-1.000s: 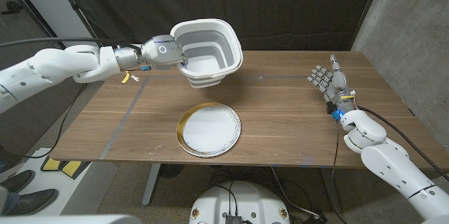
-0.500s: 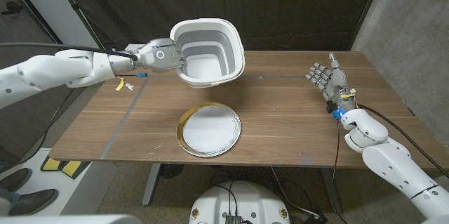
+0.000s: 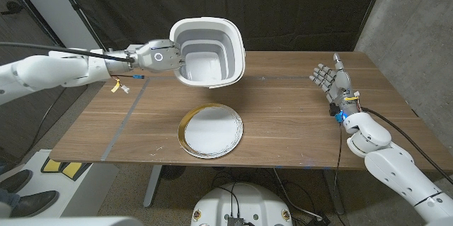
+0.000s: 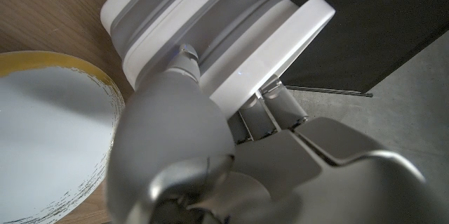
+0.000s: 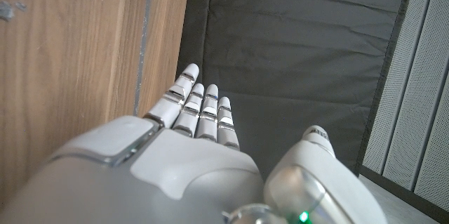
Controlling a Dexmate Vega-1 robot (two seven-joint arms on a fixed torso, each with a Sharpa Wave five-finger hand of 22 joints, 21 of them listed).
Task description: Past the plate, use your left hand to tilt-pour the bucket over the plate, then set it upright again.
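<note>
While gripped at its left rim by the left hand (image 3: 159, 56), bucket (image 3: 208, 51) held in the air above the far middle of the bench (image 3: 283, 123), clear of the surface. Tilted, with its open mouth turned toward the near side, so the white floor and grey banded walls inside are on show. Nothing visible inside it. Fingers (image 4: 270, 108) of that hand hooked over the white rim, thumb side pressed against the ribbed grey and white outer wall, as seen in the left wrist view. Plate (image 3: 210, 130), white with a gold rim, lying flat on the bench toward the near middle, on the near side of the bucket; cannot tell whether the bucket's lower edge overhangs it. Same plate (image 4: 49, 133) seen beside the bucket in the left wrist view. Right hand (image 3: 333, 84) standing at the far right of the bench, well apart from plate and bucket, holding nothing. Its fingers (image 5: 200, 108) straight and lying close side by side, thumb set off from them. Strip of tape (image 3: 127, 123) running near to far across the left part of the bench.
</note>
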